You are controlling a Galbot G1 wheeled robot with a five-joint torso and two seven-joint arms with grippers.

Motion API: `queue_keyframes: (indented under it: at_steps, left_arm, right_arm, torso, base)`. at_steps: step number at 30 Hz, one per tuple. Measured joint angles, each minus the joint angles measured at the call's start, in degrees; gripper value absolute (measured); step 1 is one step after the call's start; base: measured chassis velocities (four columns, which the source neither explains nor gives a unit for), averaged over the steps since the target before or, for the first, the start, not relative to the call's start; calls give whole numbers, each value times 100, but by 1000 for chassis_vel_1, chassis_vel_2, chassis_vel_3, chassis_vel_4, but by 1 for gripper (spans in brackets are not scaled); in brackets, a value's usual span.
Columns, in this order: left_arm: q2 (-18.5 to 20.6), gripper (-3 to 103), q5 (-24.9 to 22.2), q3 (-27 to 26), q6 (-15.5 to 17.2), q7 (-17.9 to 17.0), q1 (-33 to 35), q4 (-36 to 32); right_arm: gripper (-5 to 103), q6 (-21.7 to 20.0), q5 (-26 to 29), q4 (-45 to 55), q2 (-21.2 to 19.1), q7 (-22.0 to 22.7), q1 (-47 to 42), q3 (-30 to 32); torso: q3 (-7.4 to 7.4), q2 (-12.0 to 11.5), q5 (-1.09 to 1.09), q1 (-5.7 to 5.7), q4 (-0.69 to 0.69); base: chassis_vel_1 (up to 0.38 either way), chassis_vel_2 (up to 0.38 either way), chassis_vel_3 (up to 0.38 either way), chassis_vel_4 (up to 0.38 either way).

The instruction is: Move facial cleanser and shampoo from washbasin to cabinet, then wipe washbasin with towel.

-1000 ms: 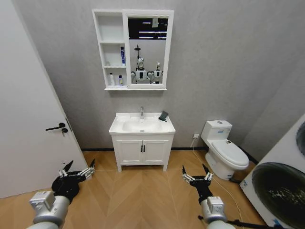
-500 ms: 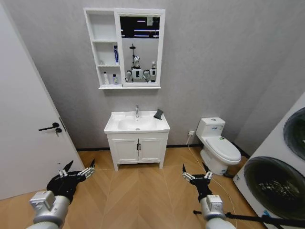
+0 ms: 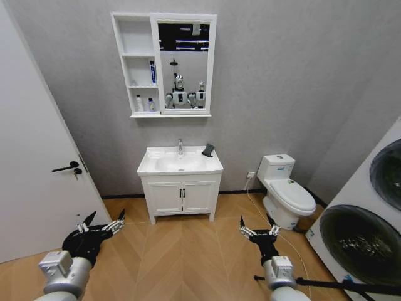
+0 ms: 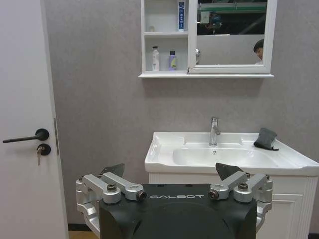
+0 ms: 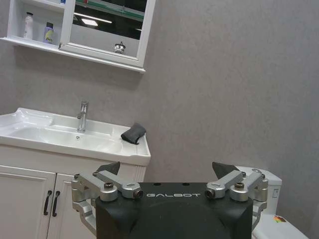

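Observation:
The white washbasin (image 3: pixel 147 168) with its chrome tap (image 3: pixel 180 146) stands across the floor, far from both arms. The dark towel (image 3: pixel 208 150) lies on its right rear corner, also in the wrist views (image 4: pixel 265 139) (image 5: pixel 133 133). On the cabinet (image 3: pixel 139 37), two small bottles (image 3: pixel 139 103) (image 3: pixel 150 104) stand on the bottom shelf and a blue-white tube (image 3: pixel 152 71) on the middle one. I cannot tell which are the facial cleanser and the shampoo. My left gripper (image 3: pixel 103 221) (image 4: pixel 172 172) and right gripper (image 3: pixel 255 224) (image 5: pixel 169 169) are held level, well above the floor, both open and holding nothing.
A white door (image 3: pixel 31 175) with a black handle is on the left. A toilet (image 3: pixel 288 194) stands right of the vanity (image 3: pixel 182 195), and a washing machine (image 3: pixel 363 238) fills the right edge. Bare wooden floor (image 3: pixel 182 251) lies between me and the vanity.
The whole picture has slid a little left and the washing machine shows more, so the camera has moved. Both grippers hold the same open pose.

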Motion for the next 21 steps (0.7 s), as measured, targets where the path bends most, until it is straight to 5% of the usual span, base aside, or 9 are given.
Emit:
queue_keyframes:
  at_steps: [21]
  left_arm:
    - [0, 100, 0, 0, 0, 0, 0, 0]
  right_arm:
    - [100, -3, 1, 8, 0, 5, -1, -1]
  torso:
    - [0, 0, 0, 0, 0]
  base:
    - [0, 0, 0, 0]
